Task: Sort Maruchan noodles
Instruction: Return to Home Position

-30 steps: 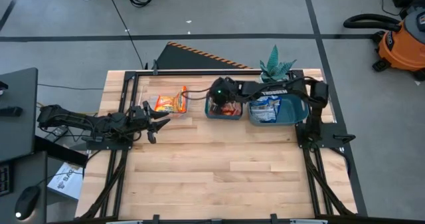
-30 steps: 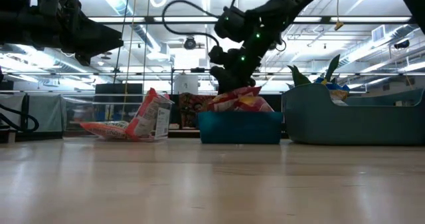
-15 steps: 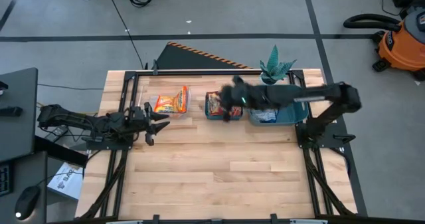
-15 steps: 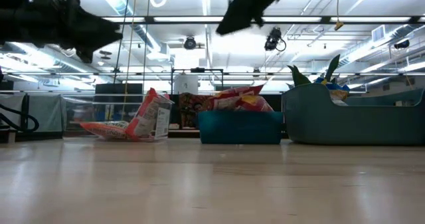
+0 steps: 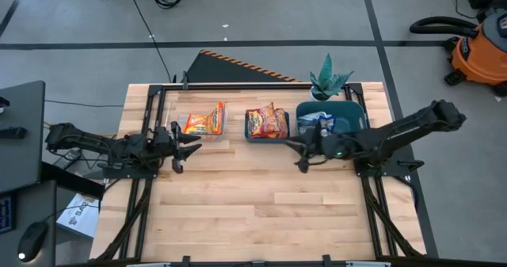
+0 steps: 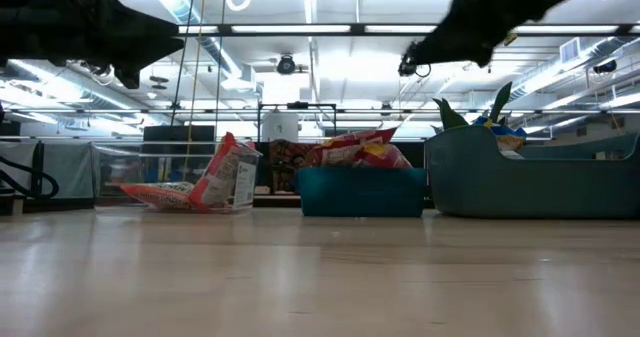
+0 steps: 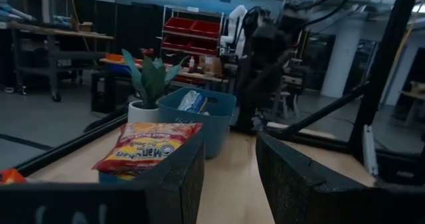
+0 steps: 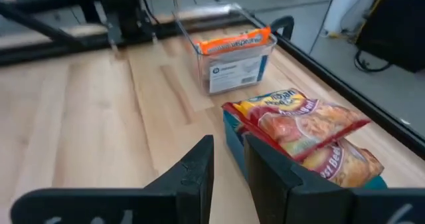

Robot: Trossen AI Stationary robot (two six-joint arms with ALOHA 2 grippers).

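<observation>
Red-and-yellow Maruchan packets (image 5: 267,123) are heaped in the small teal bin (image 5: 250,135) and also show as packets (image 8: 302,121) in the right wrist view. Blue-and-white packets (image 5: 321,123) lie in the large teal bin (image 5: 352,112). Orange packets (image 5: 204,123) sit in a clear container (image 8: 236,64) near the far left. My right gripper (image 5: 301,154) hovers open and empty above the table, on the near side of the two bins. My left gripper (image 5: 188,145) hovers open and empty, on the near side of the orange packets.
A potted plant (image 5: 327,81) stands at the far edge behind the large bin. A black frame (image 5: 238,85) runs along the table's far edge. Bare wood (image 5: 261,204) stretches across the near half of the table.
My right gripper has risen off the small teal bin and drawn back toward the table's near edge and right, out past the bin's near side. The red-and-yellow packets it hid now show heaped in the bin. The left arm has kept still.
</observation>
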